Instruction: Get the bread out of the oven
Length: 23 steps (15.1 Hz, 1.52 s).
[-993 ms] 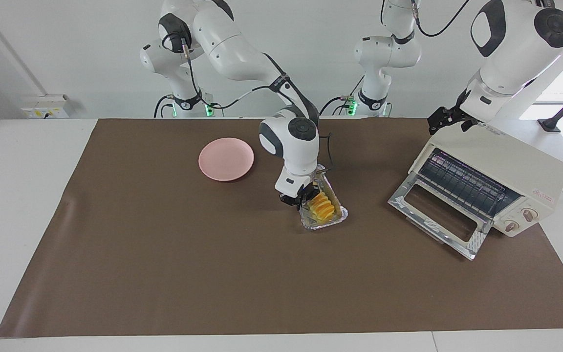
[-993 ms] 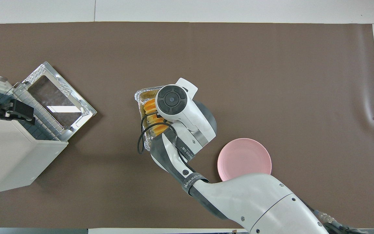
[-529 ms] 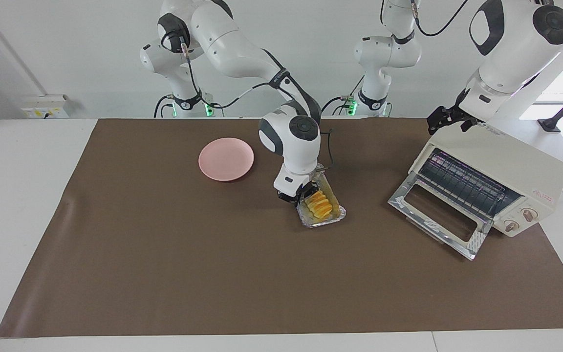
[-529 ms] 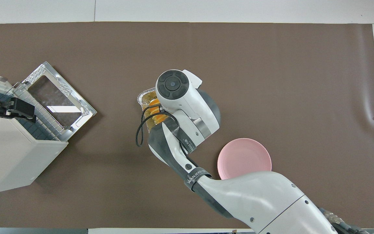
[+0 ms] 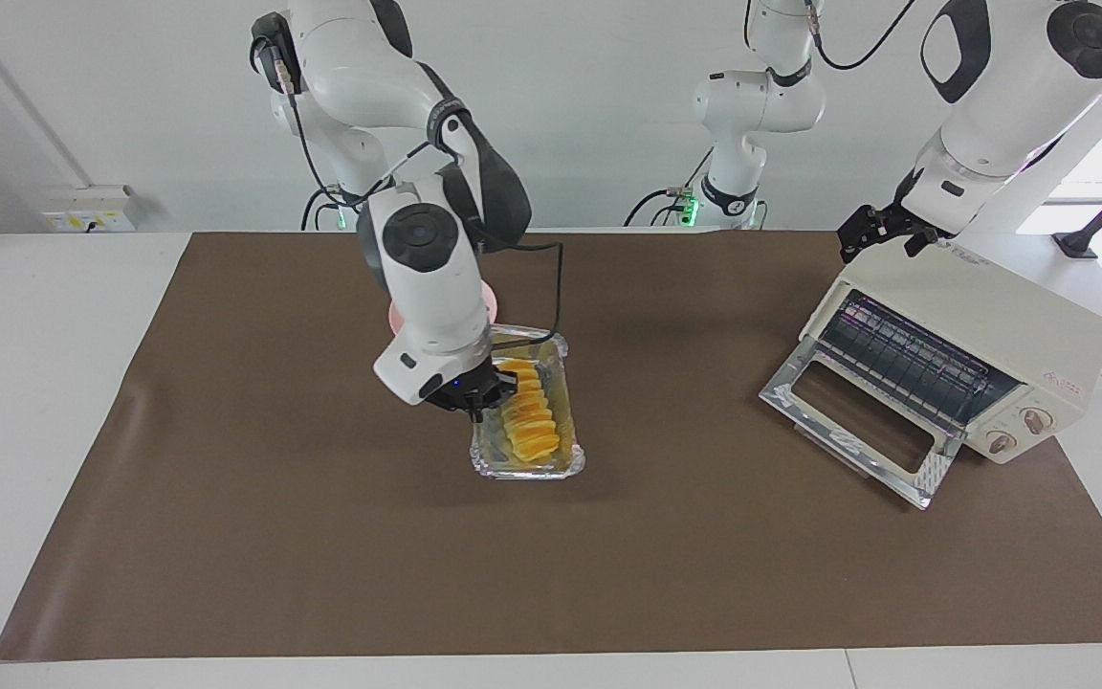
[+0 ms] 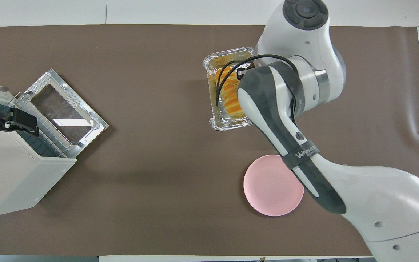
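The bread [image 5: 529, 417] was found out of the oven [image 5: 967, 354], lying in the foil tray [image 5: 484, 457] with its long axis running toward and away from the robots. The right gripper [image 5: 480, 393] was set at the tray's rim — apparently clamped on it — just beside the loaf. The left gripper [image 5: 881, 227] waited at the oven's top; it was fully open.

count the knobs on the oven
2, both on the oven's front panel beside the open door: one knob higher, the other knob just below it. The overhead view hides that panel, but one knob shows there.
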### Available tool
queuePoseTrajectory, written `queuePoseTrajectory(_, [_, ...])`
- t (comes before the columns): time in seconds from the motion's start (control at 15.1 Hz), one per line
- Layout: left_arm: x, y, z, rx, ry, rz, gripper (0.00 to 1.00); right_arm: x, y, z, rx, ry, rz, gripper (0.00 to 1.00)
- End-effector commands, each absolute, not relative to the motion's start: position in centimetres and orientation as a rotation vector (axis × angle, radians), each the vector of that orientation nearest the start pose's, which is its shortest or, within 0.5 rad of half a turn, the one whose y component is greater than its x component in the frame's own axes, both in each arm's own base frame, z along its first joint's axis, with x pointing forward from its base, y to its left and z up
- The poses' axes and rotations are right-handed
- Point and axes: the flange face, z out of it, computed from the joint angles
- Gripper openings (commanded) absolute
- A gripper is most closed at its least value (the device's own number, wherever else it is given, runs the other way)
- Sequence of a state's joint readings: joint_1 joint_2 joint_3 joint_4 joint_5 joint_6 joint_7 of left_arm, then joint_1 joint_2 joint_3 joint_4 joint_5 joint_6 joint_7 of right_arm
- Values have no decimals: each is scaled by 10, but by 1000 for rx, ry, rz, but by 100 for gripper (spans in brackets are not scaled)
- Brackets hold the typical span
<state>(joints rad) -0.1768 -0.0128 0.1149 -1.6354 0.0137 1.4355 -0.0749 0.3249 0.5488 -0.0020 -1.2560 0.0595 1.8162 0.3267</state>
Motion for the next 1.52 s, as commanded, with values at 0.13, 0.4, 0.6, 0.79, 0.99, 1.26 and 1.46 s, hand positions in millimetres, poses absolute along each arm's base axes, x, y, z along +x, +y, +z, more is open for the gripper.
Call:
queuePoseTrajectory(0.13, [529,-27,598,-3111,-29,267,100,686,152,410,-3073,15,65,0])
queuePoseTrajectory(0.4, [528,-26,601,-3113,-34,257,100,684,115,363,-3072,52,27,0])
queuePoseTrajectory(0.6, [528,-25,601,-3113,-36,255,100,682,88,334,-3070,104,12,0])
queuePoseTrajectory(0.79, [528,-26,601,-3113,-34,257,100,681,92,332,-3049,130,-20,0])
queuePoseTrajectory(0.99, [528,-25,601,-3113,-36,255,100,678,93,327,-3047,179,-23,0])
queuePoseTrajectory(1.26, [528,-25,601,-3113,-36,257,100,678,95,329,-3046,172,-20,100])
queuePoseTrajectory(1.46, [528,-25,601,-3113,-38,255,100,676,95,341,-3049,166,8,100])
